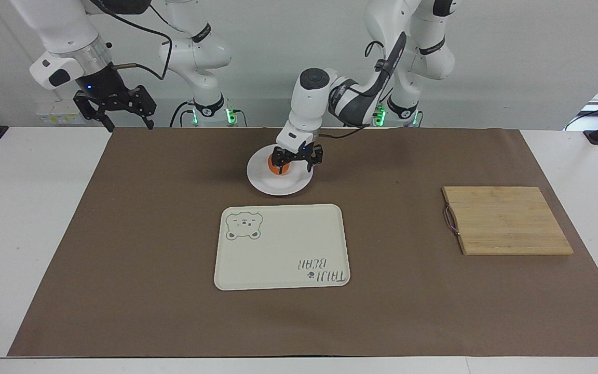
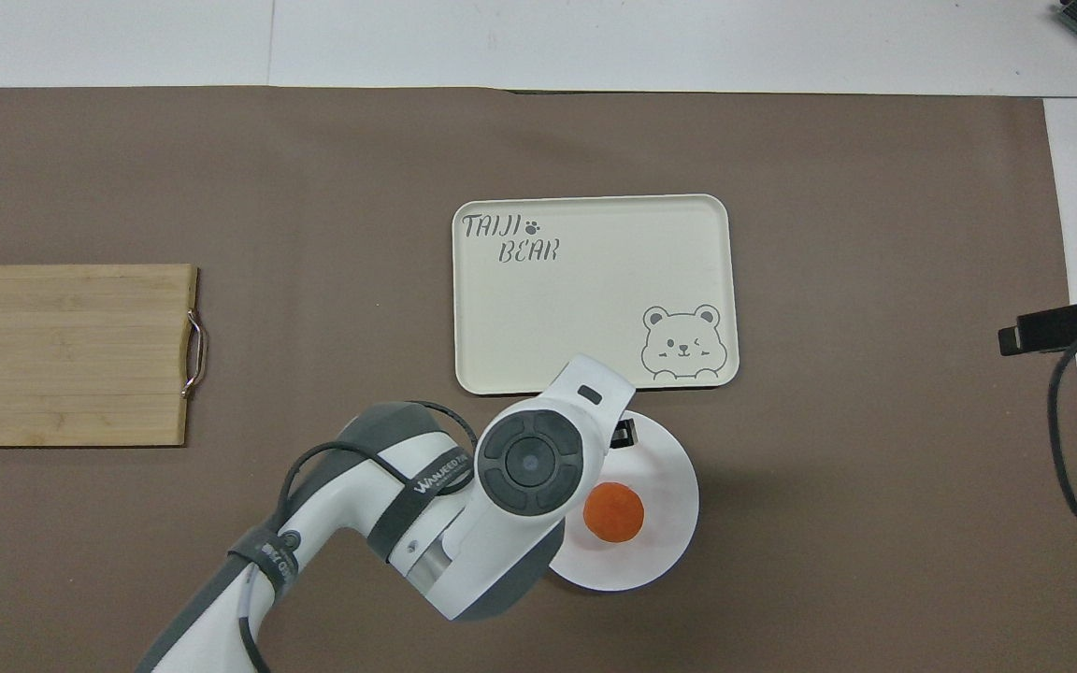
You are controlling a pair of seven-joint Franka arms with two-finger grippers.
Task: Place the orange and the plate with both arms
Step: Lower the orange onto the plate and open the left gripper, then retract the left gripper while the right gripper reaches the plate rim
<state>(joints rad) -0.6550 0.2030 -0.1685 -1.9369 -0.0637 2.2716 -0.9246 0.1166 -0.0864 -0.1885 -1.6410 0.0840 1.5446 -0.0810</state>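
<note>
On plate (image 2: 665,551): orange (image 2: 614,512), bare overhead | facing: left gripper (image 1: 297,162) fingers spread

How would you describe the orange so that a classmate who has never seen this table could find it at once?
Start at the cream bear tray in the middle of the brown mat. Just nearer to the robots lies a round white plate, and on it sits the orange. It is the only small, round, bright-orange thing on the table.
</note>
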